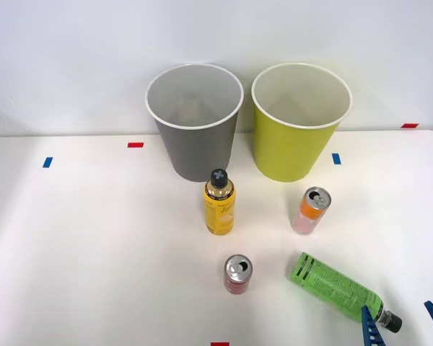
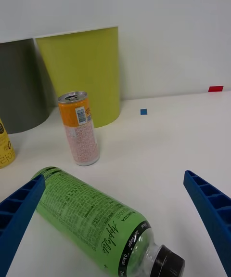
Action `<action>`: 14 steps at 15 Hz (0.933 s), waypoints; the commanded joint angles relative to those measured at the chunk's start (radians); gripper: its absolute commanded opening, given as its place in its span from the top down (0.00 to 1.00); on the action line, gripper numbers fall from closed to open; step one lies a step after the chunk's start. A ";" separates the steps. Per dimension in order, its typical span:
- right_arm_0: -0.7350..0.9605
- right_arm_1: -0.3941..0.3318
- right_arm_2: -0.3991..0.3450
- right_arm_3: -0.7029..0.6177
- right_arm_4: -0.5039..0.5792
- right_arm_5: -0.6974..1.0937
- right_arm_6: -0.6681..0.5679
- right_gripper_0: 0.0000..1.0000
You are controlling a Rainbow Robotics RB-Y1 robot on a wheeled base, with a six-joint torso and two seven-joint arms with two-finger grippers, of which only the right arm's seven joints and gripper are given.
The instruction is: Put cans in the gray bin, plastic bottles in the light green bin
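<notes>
The right gripper (image 1: pixel 403 326) is spread wide above the capped end of the green-label bottle (image 1: pixel 334 285), which is lying flat on the table (image 1: pixel 94 252), nothing pinched, near the orange-pink can (image 2: pixel 79 127).

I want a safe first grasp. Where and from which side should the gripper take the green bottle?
Grip the green bottle across its labelled body, coming from above. It lies on its side, cap toward the robot, and the open right gripper is still above it; the tapering neck looks likelier to slip.
</notes>
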 commanded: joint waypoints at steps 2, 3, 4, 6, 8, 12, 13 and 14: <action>0.000 0.000 0.000 0.000 0.000 0.000 0.000 0.00; 0.000 0.000 0.000 0.000 0.000 0.000 0.000 0.00; 0.000 0.000 0.000 0.000 0.000 0.000 0.000 0.00; 0.000 0.000 0.000 0.000 0.000 0.000 0.000 0.00; 0.000 0.000 0.000 0.000 0.000 0.000 0.000 0.00; 0.000 0.000 0.000 0.000 0.000 0.000 0.000 0.00; 0.000 0.000 0.000 0.000 0.000 0.000 0.000 0.00; 0.000 0.000 0.000 0.000 0.000 0.000 0.000 0.00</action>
